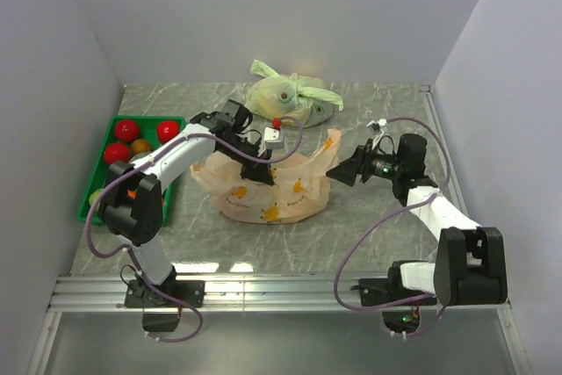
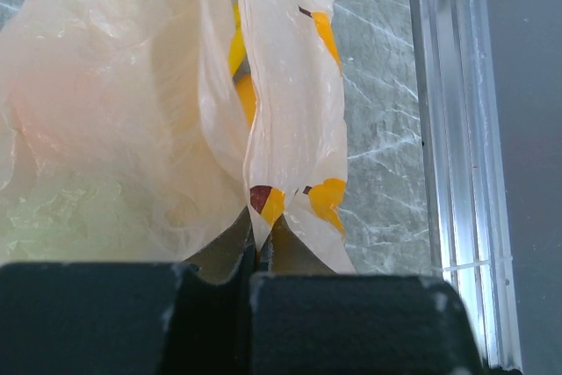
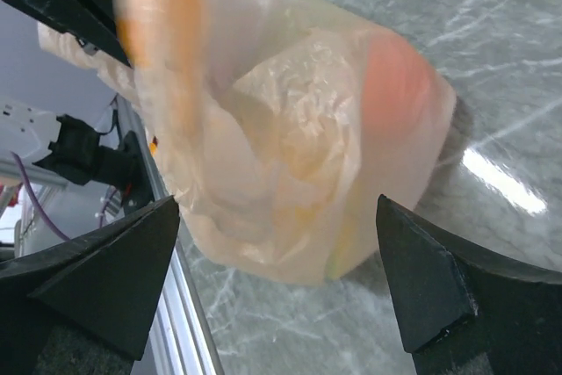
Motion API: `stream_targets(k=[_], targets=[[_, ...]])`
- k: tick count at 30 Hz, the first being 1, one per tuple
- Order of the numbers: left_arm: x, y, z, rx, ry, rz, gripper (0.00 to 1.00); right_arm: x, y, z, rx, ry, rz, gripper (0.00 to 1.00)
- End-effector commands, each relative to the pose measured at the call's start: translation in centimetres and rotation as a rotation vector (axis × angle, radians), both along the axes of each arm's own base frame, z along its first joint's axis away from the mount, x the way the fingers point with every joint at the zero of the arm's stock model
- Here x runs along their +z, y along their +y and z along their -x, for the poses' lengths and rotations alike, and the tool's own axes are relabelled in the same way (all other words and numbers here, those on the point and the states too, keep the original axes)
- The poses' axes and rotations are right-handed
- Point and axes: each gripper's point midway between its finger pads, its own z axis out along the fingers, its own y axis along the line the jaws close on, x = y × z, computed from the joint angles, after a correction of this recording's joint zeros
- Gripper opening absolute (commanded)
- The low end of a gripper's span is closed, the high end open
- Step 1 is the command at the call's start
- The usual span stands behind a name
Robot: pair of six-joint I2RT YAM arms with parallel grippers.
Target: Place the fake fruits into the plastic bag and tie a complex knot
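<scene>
The plastic bag (image 1: 263,195) lies at the centre of the tabletop (image 1: 378,103), and the right wrist view shows something reddish through its film. The left pincer (image 1: 256,170) is clamped on a fold of the bag's upper edge. At the bag's 3 o'clock the right pincer (image 1: 341,170) hangs with its fingers apart, the bag's raised handle (image 1: 332,140) near them. At 9 o'clock a green tray (image 1: 98,175) holds fake fruits (image 1: 126,129). A knotted pale green bag (image 1: 285,94) sits at 12 o'clock, close behind the left arm's wrist.
</scene>
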Motion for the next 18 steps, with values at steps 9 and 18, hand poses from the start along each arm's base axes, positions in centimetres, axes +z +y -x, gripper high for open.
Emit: stream_targets(k=[9,18], targets=[[1.7,-1.3,-1.1,-0.012,-0.021,0.059,0.01,3.8,7.7,1.4,0.198,-0.278,-0.086,0.99],[3.3,-2.3,-1.1,0.004,-0.041,0.112,0.01,3.2,7.5,-2.9,0.040,-0.216,-0.043,0.11]])
